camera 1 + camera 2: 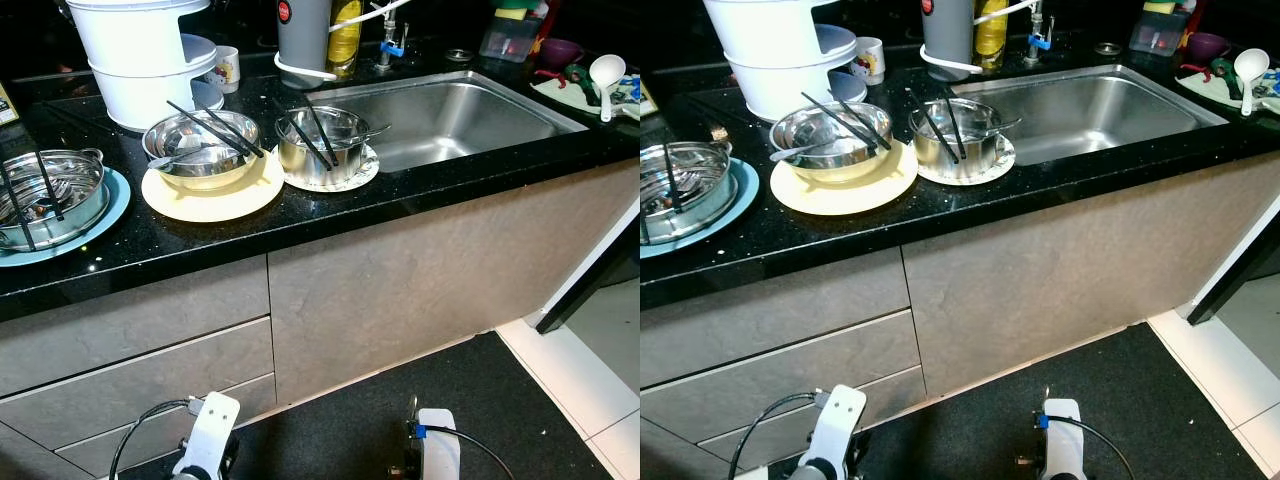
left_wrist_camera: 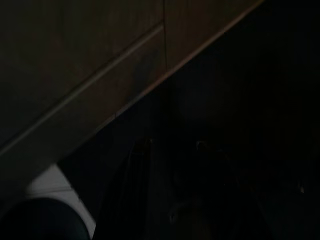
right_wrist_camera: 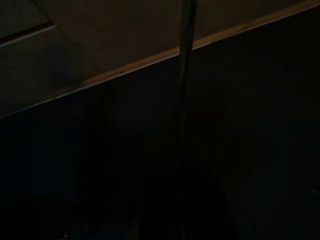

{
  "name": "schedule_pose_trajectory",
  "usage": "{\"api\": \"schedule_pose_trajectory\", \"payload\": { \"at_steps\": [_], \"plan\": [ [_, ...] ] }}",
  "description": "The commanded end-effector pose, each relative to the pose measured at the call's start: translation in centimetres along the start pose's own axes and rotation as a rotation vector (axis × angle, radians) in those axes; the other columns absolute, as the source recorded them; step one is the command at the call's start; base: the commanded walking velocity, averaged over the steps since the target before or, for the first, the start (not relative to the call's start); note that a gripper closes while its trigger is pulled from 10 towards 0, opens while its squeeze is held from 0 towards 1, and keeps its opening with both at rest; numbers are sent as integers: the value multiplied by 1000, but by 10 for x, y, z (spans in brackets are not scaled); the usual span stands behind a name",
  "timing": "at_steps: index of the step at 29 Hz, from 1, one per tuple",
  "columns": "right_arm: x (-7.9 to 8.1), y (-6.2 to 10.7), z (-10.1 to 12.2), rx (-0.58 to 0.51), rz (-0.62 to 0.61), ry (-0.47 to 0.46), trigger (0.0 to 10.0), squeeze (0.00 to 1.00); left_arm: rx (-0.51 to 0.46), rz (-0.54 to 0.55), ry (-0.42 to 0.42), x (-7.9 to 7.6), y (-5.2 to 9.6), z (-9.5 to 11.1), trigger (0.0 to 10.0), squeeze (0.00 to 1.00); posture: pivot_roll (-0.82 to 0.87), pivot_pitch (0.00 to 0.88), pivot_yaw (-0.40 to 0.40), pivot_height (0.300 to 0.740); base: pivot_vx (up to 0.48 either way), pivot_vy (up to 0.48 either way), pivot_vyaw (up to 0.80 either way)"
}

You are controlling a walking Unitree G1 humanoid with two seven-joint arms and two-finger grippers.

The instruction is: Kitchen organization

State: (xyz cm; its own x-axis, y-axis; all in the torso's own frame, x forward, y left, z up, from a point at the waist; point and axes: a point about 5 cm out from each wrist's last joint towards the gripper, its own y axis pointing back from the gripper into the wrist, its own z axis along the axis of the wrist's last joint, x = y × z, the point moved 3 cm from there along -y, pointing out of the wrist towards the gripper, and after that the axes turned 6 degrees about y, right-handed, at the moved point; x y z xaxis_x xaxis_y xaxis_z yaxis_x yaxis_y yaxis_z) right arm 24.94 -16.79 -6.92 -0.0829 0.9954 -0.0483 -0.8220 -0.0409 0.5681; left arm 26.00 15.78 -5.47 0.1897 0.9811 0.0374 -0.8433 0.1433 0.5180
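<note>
Your two arms hang low in front of the cabinets. The left arm (image 1: 207,435) shows at the near left with a black cable looping off it, the right arm (image 1: 435,445) at the near right, both over the dark floor mat (image 1: 500,400). The wrist views are very dark: you can make out cabinet fronts and the edge of the mat, and faint shapes of the left fingers (image 2: 137,190), but you cannot tell whether either set of fingers is released or clenched.

Above them runs the black speckled worktop (image 1: 420,190). At its far left edge a steel steamer pot (image 1: 45,195) sits on a blue plate (image 1: 115,205) with black chopsticks (image 1: 50,185) standing in it. Just right of that, a steel bowl (image 1: 200,145) rests on a pale yellow plate (image 1: 215,200); a pair of black chopsticks (image 1: 215,128) lies across its rim and a spoon (image 1: 185,157) lies inside. Beside it on the right, touching plates or nearly so, a smaller steel pot (image 1: 320,150) stands on a patterned white plate (image 1: 360,172), with more black chopsticks (image 1: 305,135) leaning in it.

Behind the bowls you have a stack of white tubs (image 1: 140,55), a small mug (image 1: 226,68), a grey canister (image 1: 303,35) and a yellow bottle (image 1: 345,35). The steel sink (image 1: 450,115) lies to the right, the tap (image 1: 392,45) at its far edge. Farther right sit a clear container (image 1: 510,38), a purple bowl (image 1: 562,50) and a white ladle (image 1: 606,75) on a cloth. White floor tiles (image 1: 590,390) show at the near right.
</note>
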Motion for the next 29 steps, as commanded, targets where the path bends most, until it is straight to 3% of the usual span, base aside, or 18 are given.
{"api": "schedule_pose_trajectory", "payload": {
  "at_steps": [1,4,6,7,8,9,11,12,17,18,19,21,22,24,26,29],
  "plan": [
    [5,3,-8,12,18,7,10000,0,76,8,30,0,5,-18,10000,0,-93,202,20,740,0,0,0],
    [8,3,-9,15,17,2,10000,0,104,31,37,6,6,-22,10000,0,-88,204,35,740,0,0,0],
    [15,2,-4,-12,23,16,10000,0,113,162,115,32,12,-28,10000,0,-90,167,29,740,0,0,0],
    [15,2,-4,-12,23,16,10000,0,113,162,115,32,12,-28,10000,0,-90,167,29,740,0,0,0],
    [17,1,3,-53,18,27,10000,0,77,199,143,43,14,-24,10000,0,-85,157,23,740,0,0,0],
    [17,1,3,-53,18,27,10000,0,77,199,143,43,14,-24,10000,0,-85,157,23,740,0,0,0],
    [22,0,16,-130,22,63,10000,0,-55,227,166,53,15,-4,10000,0,-71,152,-1,740,0,0,0],
    [22,1,21,-163,31,81,10000,0,-119,205,136,49,13,7,10000,0,-73,144,-1,740,0,0,0],
    [16,4,26,-216,32,103,10000,0,-184,109,86,29,9,20,10000,0,-110,106,65,740,0,0,0],
    [13,5,24,-209,21,115,10000,0,-144,85,69,20,8,13,10000,0,-97,146,39,740,0,0,0],
    [12,6,22,-208,26,123,10000,0,-111,31,43,11,7,7,10000,0,-88,80,11,740,0,0,0],
    [12,6,22,-208,26,123,10000,0,-111,31,43,11,7,7,10000,0,-88,80,11,740,0,0,0],
    [15,5,23,-200,35,116,10000,0,-94,31,44,8,8,2,10000,0,-95,127,6,740,0,0,0],
    [22,3,20,-173,74,196,10000,0,-97,53,41,4,12,-4,10000,0,-88,116,-22,740,0,0,0],
    [18,3,13,-127,58,183,10000,0,-106,42,8,-4,15,-8,10000,0,-73,113,-52,740,0,0,0],
    [17,1,14,-110,62,171,10000,0,-91,86,6,-3,17,-14,10000,0,-82,103,-78,740,0,0,0]
  ]
}}
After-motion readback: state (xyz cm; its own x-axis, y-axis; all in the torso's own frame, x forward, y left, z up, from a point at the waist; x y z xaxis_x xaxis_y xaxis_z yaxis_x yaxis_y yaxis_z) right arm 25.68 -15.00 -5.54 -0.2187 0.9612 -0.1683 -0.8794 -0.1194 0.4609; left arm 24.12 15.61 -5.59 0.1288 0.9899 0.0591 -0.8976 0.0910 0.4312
